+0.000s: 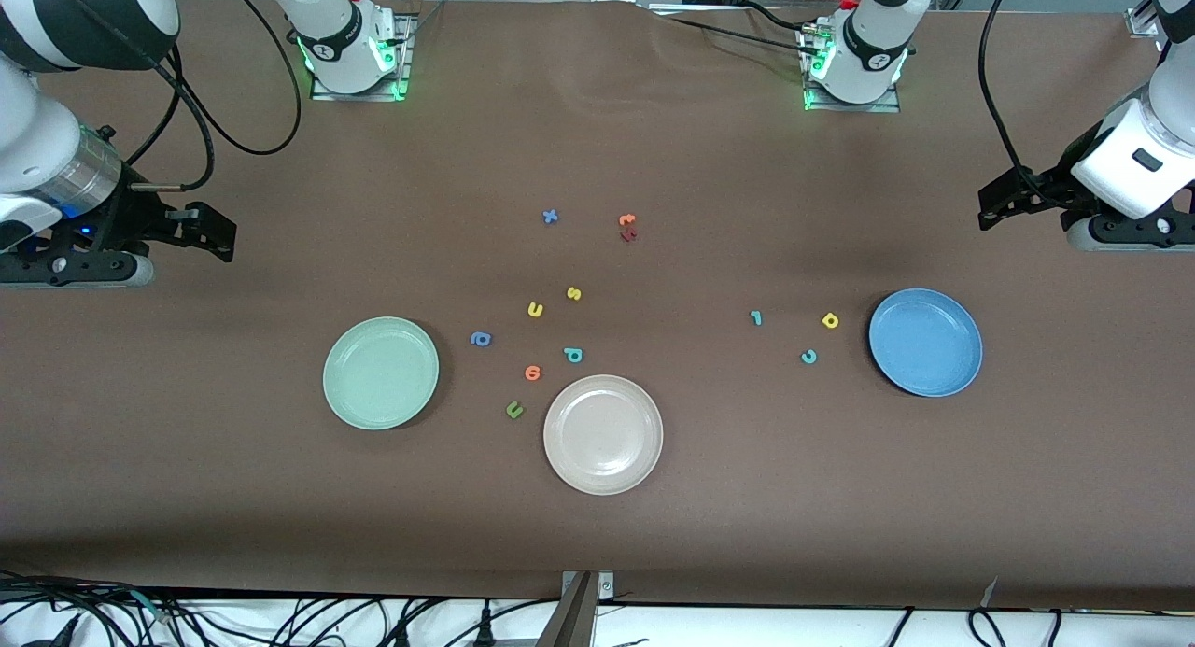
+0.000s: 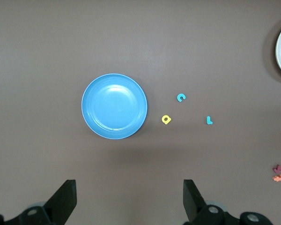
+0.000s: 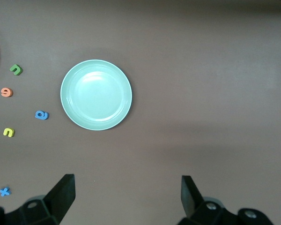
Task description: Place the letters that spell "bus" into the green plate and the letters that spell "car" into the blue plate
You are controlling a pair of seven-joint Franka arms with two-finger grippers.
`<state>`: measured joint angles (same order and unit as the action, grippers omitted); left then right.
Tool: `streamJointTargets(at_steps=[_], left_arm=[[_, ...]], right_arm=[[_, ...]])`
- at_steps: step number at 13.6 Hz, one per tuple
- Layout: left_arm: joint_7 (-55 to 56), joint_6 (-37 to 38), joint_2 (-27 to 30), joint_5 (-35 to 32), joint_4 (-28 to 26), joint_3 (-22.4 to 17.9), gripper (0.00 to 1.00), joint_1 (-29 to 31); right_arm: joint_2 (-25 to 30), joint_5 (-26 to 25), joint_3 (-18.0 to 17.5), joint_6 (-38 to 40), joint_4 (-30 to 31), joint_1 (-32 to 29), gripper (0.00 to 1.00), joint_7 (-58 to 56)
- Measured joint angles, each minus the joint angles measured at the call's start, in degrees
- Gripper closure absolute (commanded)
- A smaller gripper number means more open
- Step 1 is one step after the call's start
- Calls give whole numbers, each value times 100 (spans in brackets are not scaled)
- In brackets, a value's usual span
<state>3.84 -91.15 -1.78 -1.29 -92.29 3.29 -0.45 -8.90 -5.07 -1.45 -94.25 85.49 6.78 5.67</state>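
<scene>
The pale green plate (image 1: 380, 372) (image 3: 96, 94) lies toward the right arm's end, the blue plate (image 1: 925, 342) (image 2: 114, 106) toward the left arm's end. The yellow "s" (image 1: 574, 293), yellow "u" (image 1: 535, 309) (image 3: 8, 132) and teal "b" (image 1: 572, 354) lie between the green plate and the table's middle. Beside the blue plate lie the teal "r" (image 1: 756, 318) (image 2: 209, 120), yellow "a" (image 1: 830, 321) (image 2: 166, 119) and teal "c" (image 1: 808, 356) (image 2: 181, 97). My right gripper (image 1: 217, 232) (image 3: 127, 190) and left gripper (image 1: 988, 208) (image 2: 129, 192) hang open and empty over bare table at their own ends.
A beige plate (image 1: 603, 433) sits nearest the front camera. Beside the "bus" letters lie a blue round letter (image 1: 481, 339), an orange round letter (image 1: 532, 372) and an olive "u" (image 1: 513, 409). Nearer the arms' bases lie a blue "x" (image 1: 550, 217) and orange (image 1: 627, 220) and maroon (image 1: 628, 235) letters.
</scene>
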Motion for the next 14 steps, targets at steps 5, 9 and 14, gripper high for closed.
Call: streamJointTargets(at_steps=[5,9,14], left_arm=[[0,0,0,0,0,0,0,0],[0,0,0,0,0,0,0,0],[0,0,0,0,0,0,0,0]], right_arm=[[95,0,0,34,-1,0,0,-4],[96,0,0,87,-1,0,0,-6],[96,-1,1,88,-1,-1,0,-10]])
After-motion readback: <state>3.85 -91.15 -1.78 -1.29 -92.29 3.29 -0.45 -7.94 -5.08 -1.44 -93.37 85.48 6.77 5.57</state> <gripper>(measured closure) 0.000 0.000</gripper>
